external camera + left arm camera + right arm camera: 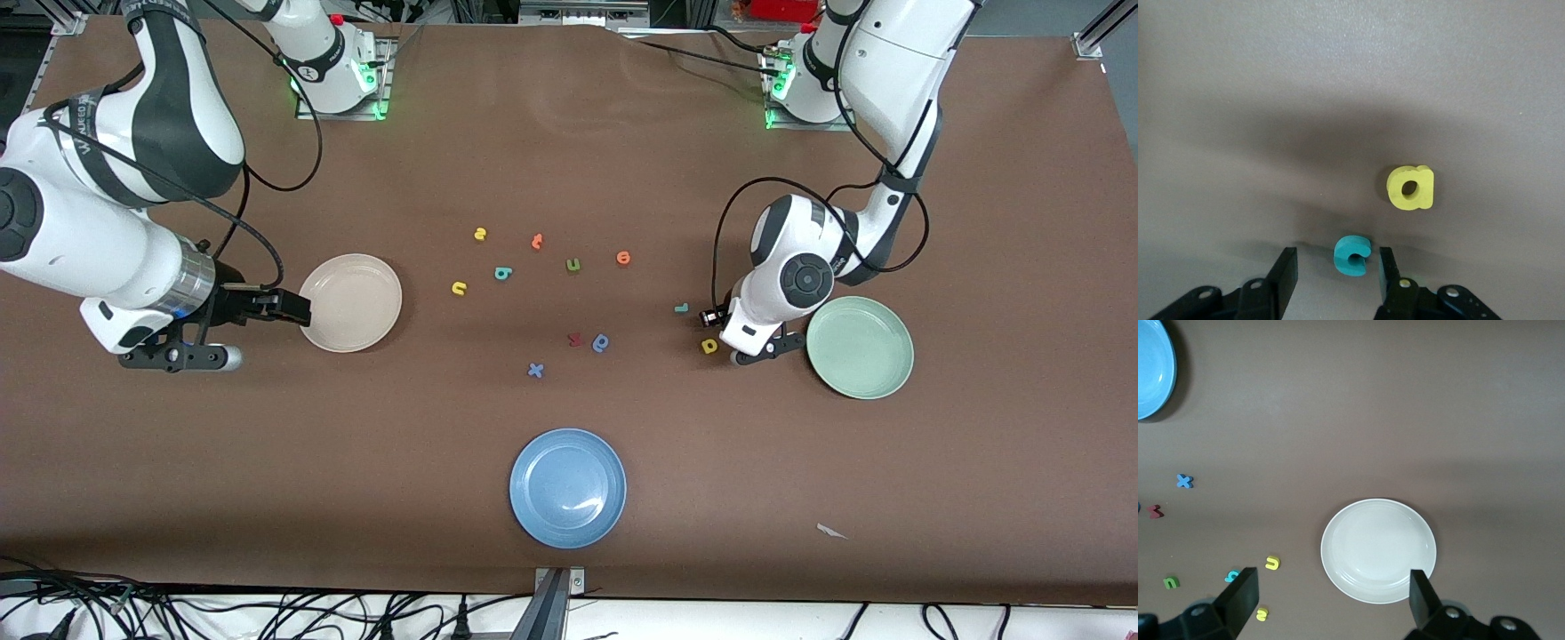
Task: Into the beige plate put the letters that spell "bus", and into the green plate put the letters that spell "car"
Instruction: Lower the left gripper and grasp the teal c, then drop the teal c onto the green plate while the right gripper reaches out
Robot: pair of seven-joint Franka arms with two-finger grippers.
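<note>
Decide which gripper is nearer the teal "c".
Left. The left gripper straddles the teal "c"; the right gripper hangs by the beige plate.

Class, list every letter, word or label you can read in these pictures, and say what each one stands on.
"a": yellow foam a, lying on the table
"c": teal foam c, beside it
"u": yellow foam u
"x": blue foam x
Print on the right arm: too blurred to read
Other foam letters: too small to tell

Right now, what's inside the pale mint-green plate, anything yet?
Nothing shows inside the pale mint-green plate; its visible surface is bare. The left arm's wrist overlaps its rim toward the letters, hiding that edge. Beside it, the left gripper straddles the small teal foam "c" on the table.
</note>
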